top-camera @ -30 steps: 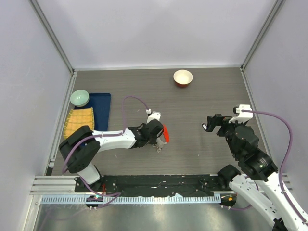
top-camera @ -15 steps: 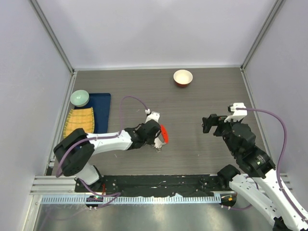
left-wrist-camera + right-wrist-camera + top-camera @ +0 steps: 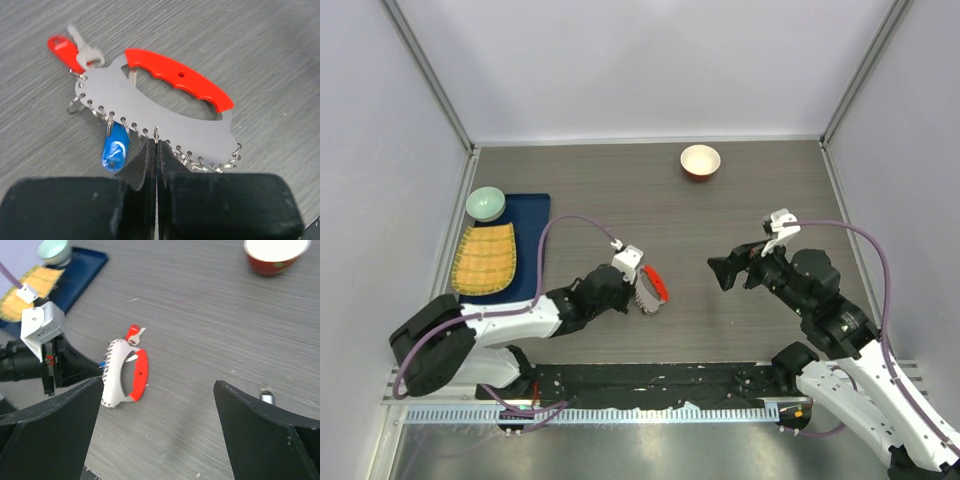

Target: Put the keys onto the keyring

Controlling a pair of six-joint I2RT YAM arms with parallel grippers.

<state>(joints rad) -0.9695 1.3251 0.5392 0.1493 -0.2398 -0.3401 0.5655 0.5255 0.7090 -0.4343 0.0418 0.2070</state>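
Observation:
The keyring (image 3: 150, 107) is a flat grey crescent plate with a red grip (image 3: 180, 80) and small wire rings along its edge. It lies mid-table in the top view (image 3: 650, 290) and shows in the right wrist view (image 3: 125, 377). A blue-headed key (image 3: 115, 147), a red key (image 3: 62, 50) and a silvery key (image 3: 82, 45) hang on its rings. My left gripper (image 3: 156, 145) is shut, its tips pinching a ring at the plate's near edge. My right gripper (image 3: 157, 382) is wide open above the table, right of the keyring. A small silvery key (image 3: 267, 397) lies loose under it.
A red-rimmed white bowl (image 3: 700, 160) stands at the back centre. At the left are a blue tray (image 3: 530, 225), a pale green bowl (image 3: 486, 203) and a yellow woven mat (image 3: 485, 258).
My left gripper has turned and risen a little, bringing the keyring slightly with it and uncovering the grey plate. My right gripper has swung left toward the keyring.

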